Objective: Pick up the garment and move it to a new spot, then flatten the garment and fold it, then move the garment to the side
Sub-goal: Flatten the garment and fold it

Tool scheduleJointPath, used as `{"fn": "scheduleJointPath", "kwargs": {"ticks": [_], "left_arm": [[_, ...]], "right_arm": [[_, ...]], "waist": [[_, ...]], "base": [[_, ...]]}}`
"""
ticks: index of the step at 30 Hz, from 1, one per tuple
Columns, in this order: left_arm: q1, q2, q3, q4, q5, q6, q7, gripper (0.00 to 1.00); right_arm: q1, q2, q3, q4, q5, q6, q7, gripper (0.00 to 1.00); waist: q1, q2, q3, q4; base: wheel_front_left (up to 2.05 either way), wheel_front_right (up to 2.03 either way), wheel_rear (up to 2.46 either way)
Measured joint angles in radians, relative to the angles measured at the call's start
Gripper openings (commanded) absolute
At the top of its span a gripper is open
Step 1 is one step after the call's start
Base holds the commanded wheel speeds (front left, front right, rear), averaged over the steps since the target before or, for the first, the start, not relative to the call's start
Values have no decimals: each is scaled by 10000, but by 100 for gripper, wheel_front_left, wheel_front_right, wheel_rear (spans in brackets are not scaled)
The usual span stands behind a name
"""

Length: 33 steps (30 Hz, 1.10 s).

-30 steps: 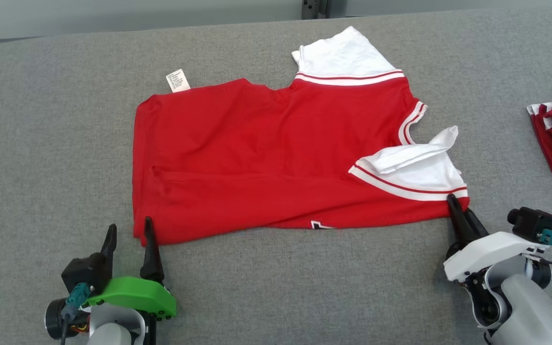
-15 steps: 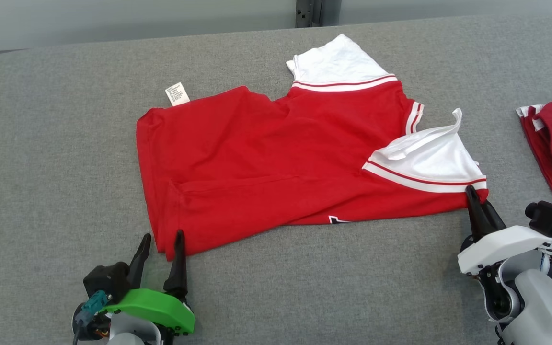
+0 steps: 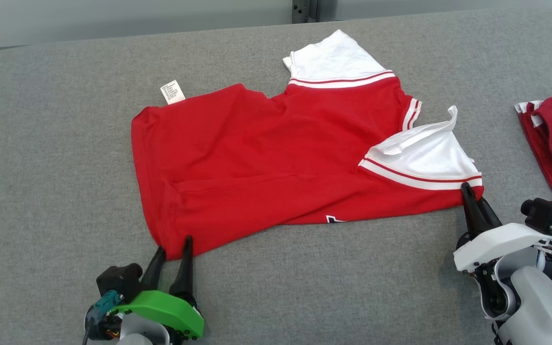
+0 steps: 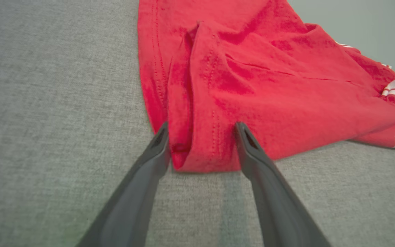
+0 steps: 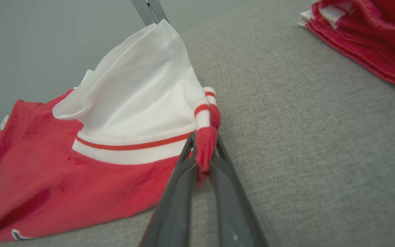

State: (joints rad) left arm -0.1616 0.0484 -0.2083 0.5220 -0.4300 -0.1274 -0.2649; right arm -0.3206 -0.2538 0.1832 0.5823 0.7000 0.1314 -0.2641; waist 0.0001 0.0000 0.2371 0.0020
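Two sets of jaws at the red garment point(image 3: 266, 158), spread across the middle of the grey tabletop point(image 3: 41, 143). At its near left corner the left jaws stand wide apart, straddling the cloth, not clamped. At the near right corner the right jaws pinch the red hem beside the white sleeve point(image 3: 424, 153).

Red garment point(image 3: 266, 158) with white sleeves trimmed in red-and-white stripes, spread but not flat across the centre of the head view. One sleeve point(image 3: 333, 60) lies flat at upper centre. The other sleeve point(image 3: 424, 158) is turned over the body at right, its free edge curling upward. A white label point(image 3: 172, 92) projects at upper left. The lower-left corner is gathered into lengthwise folds.
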Motion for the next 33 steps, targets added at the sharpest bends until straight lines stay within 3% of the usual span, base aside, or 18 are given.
{"fn": "scheduleJointPath", "kwargs": {"ticks": [14, 28, 30, 31, 33], "left_arm": [[716, -17, 566, -777, -148, -15, 8, 0], [2445, -23, 1390, -207, 92, -44, 8, 1], [2452, -23, 1432, -196, 144, -44, 8, 92], [2451, -23, 1442, -194, 174, -44, 8, 100], [2429, -15, 1467, -198, 174, 4, 8, 100]], "right_arm": [[316, 121, -88, 215, -2, 0, 0, 0], [2068, 100, 918, 198, 527, 4, 0, 0], [2144, 86, 989, 211, 570, 4, 0, 0], [2146, 82, 1024, 245, 568, 4, 2, 100], [2111, 67, 1037, 261, 533, 0, 0, 100]], "waist": [[0, 0, -709, 78], [0, 0, -2222, 186], [-1, 0, -2300, 225], [0, 0, -2305, 248], [0, 0, -2248, 271]], "base": [[0, 0, 0], [0, 0, 0], [0, 0, 0], [0, 0, 0], [0, 0, 0]]}}
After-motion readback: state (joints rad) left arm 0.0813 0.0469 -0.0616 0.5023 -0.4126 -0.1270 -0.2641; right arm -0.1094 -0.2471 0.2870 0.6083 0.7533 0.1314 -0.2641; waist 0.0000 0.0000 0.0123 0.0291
